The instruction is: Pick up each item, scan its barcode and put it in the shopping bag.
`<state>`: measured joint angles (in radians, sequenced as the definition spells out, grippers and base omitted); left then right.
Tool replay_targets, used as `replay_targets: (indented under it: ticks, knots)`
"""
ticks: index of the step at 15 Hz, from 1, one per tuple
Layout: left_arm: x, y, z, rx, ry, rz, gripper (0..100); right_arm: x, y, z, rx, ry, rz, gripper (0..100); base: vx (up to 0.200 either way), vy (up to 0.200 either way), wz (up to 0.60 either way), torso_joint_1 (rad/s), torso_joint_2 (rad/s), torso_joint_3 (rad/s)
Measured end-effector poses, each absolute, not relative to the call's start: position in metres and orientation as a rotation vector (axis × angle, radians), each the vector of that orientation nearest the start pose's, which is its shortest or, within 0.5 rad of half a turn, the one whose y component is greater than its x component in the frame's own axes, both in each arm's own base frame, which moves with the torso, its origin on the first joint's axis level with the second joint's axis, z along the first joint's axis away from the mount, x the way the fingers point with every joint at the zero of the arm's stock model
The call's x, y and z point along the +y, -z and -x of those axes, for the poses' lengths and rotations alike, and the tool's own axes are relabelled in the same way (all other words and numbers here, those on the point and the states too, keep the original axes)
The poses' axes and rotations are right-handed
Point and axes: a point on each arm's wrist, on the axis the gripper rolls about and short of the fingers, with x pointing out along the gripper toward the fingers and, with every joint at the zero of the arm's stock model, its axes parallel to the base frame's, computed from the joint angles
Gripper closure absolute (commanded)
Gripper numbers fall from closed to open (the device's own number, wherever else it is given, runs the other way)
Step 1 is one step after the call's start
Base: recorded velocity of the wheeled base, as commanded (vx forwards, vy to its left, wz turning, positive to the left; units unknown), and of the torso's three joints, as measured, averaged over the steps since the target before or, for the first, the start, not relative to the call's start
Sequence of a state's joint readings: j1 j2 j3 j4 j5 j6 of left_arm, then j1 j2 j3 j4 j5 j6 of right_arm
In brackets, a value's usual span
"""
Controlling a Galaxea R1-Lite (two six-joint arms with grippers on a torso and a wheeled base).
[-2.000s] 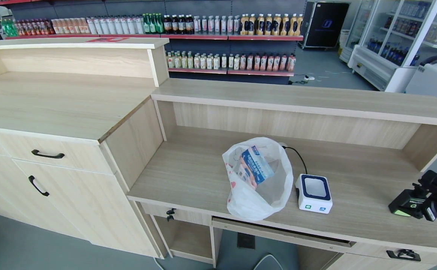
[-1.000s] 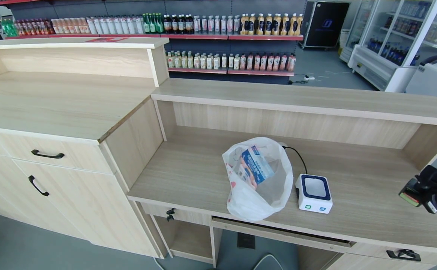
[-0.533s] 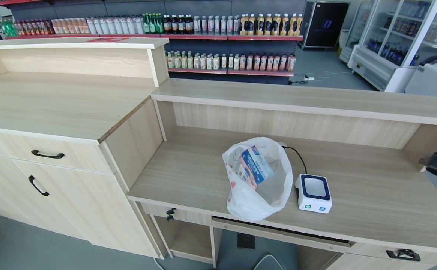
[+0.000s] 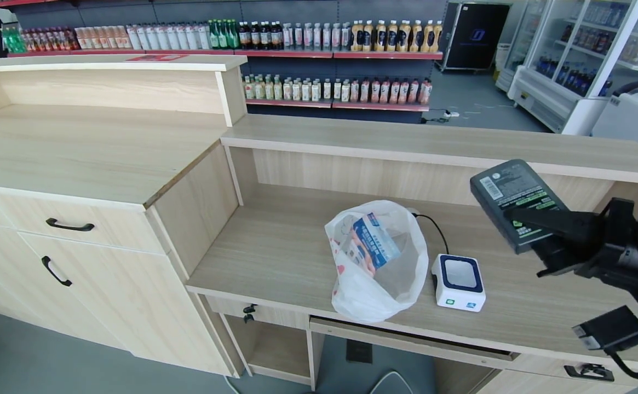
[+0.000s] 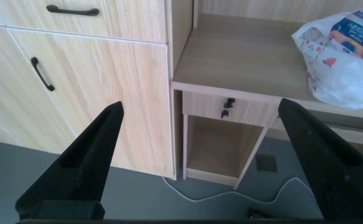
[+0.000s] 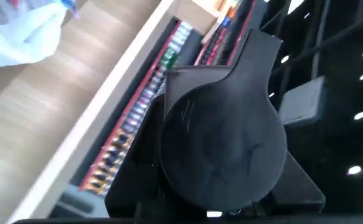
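A dark grey flat pack (image 4: 516,202) with a white barcode label and green print is held in the air above the right end of the counter, my right gripper (image 4: 544,239) shut on its near end. The pack (image 6: 218,143) looms dark and close in the right wrist view. The white shopping bag (image 4: 376,262) stands open on the lower counter with a blue box (image 4: 372,241) inside. Just right of it sits the white barcode scanner (image 4: 458,282). My left gripper (image 5: 200,165) is held open high, facing the counter's front, above the floor, with the bag (image 5: 340,71) farther off.
A raised wooden ledge (image 4: 439,145) runs behind the lower counter (image 4: 275,251). A higher counter with drawers (image 4: 78,164) stands on the left. The scanner's black cable (image 4: 434,227) trails behind the bag. Shelves of bottles (image 4: 297,38) and fridges (image 4: 581,60) line the back.
My right arm, low at the right edge with its gripper open at the pack, took hold of it, slid almost out of the picture, then came back raised and closer, the pack's label now facing up. Bag and scanner stayed put.
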<state>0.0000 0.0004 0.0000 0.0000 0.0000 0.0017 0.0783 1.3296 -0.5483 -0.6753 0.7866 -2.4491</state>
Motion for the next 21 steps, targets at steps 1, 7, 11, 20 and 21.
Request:
replay_targets:
  ticks: [1, 7, 11, 20, 21]
  knots:
    - [0.0, -0.075, 0.023, 0.0, 0.0, -0.002, 0, 0.043, -0.215, -0.19, -1.108, -0.465, 2.274, 100, 0.0, 0.0, 0.0, 0.0, 0.0, 0.0]
    - [0.0, -0.075, 0.023, 0.0, 0.0, -0.002, 0, 0.08, -0.226, -0.146, -1.555, -0.341, 2.303, 100, 0.0, 0.0, 0.0, 0.0, 0.0, 0.0]
    - [0.0, -0.075, 0.023, 0.0, 0.0, -0.002, 0, 0.083, -0.23, -0.132, -1.645, -0.305, 2.277, 100, 0.0, 0.0, 0.0, 0.0, 0.0, 0.0]
    - [0.0, -0.075, 0.023, 0.0, 0.0, -0.002, 0, 0.099, -0.231, -0.114, -1.81, -0.343, 2.141, 100, 0.0, 0.0, 0.0, 0.0, 0.0, 0.0]
    - [0.0, -0.075, 0.023, 0.0, 0.0, -0.002, 0, 0.101, -0.23, -0.114, -1.818, -0.355, 2.127, 100, 0.0, 0.0, 0.0, 0.0, 0.0, 0.0]
